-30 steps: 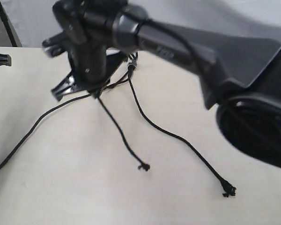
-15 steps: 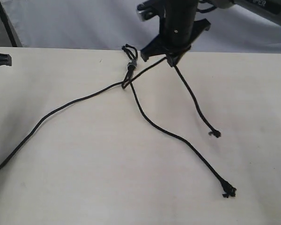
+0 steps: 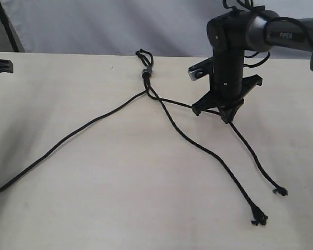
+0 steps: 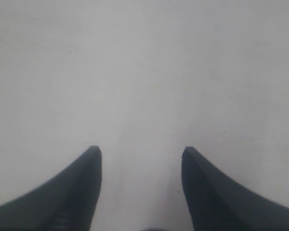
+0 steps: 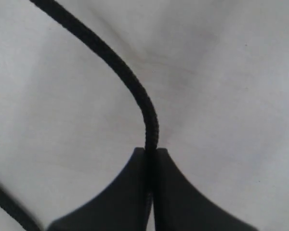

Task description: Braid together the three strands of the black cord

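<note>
The right gripper (image 3: 225, 113), a black two-fingered claw on a dark arm, has its fingers (image 5: 115, 197) pressed tight on one of the three strands (image 3: 150, 92) of the thin black woven cord (image 3: 142, 53). The held strand (image 5: 136, 89) leaves the pinched fingertips and curves off over the pale cream table (image 3: 104, 208). On one side of the fingers it runs nearly straight to the small grey clip (image 3: 146, 71), which lies well apart from the gripper with short loops beyond it. On the other side its free tail slants down across the table to a small frayed knot (image 3: 280, 191). The middle strand (image 3: 208, 152) passes beside the fingers, on their clip side, without touching them, and ends in a second frayed knot (image 3: 259, 219) near the first. The third strand (image 3: 68, 138) leads away from the fingers, past the clip and out to the picture's edge. The left gripper (image 4: 140, 151) holds its dark pointed fingers (image 4: 77, 192) wide apart above the table surface.
</note>
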You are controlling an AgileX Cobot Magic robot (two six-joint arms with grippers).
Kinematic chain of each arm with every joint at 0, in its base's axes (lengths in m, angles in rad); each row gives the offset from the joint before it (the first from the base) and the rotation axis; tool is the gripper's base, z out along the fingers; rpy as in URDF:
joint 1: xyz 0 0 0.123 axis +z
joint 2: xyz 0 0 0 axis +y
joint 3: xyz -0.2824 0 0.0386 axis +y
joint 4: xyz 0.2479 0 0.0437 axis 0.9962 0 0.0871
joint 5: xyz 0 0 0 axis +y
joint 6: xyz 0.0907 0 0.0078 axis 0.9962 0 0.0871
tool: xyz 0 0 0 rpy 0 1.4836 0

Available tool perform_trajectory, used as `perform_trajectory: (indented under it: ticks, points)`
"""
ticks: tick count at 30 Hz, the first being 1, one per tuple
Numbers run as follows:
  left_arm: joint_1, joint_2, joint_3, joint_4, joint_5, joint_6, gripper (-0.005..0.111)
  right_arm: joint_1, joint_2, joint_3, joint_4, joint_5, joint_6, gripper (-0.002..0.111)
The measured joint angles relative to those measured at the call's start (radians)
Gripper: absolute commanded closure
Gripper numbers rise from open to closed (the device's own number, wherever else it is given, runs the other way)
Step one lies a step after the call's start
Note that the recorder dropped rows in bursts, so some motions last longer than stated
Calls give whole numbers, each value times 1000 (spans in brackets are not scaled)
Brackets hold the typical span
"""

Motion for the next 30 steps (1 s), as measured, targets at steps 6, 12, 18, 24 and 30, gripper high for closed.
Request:
perform_trajectory:
  ticks: [6, 12, 18, 24, 30]
  points:
    - [0, 0, 0, -12, -11, 0, 57, 3, 0, 78, 11, -14, -3, 109]
    - [0, 0, 0, -24, -11, 0, 57, 67, -20, 174, 48, -25, -18, 109]
    - [0, 0, 1, -35, -11, 2, 57, 210, -44, 214, 211, -25, -141, 109]
    - [0, 0, 1, -37, -11, 2, 57, 382, -78, 217, 314, -163, -315, 109]
    - [0, 0, 1, -37, -13, 2, 57, 368, -186, 235, 217, -153, -229, 109]
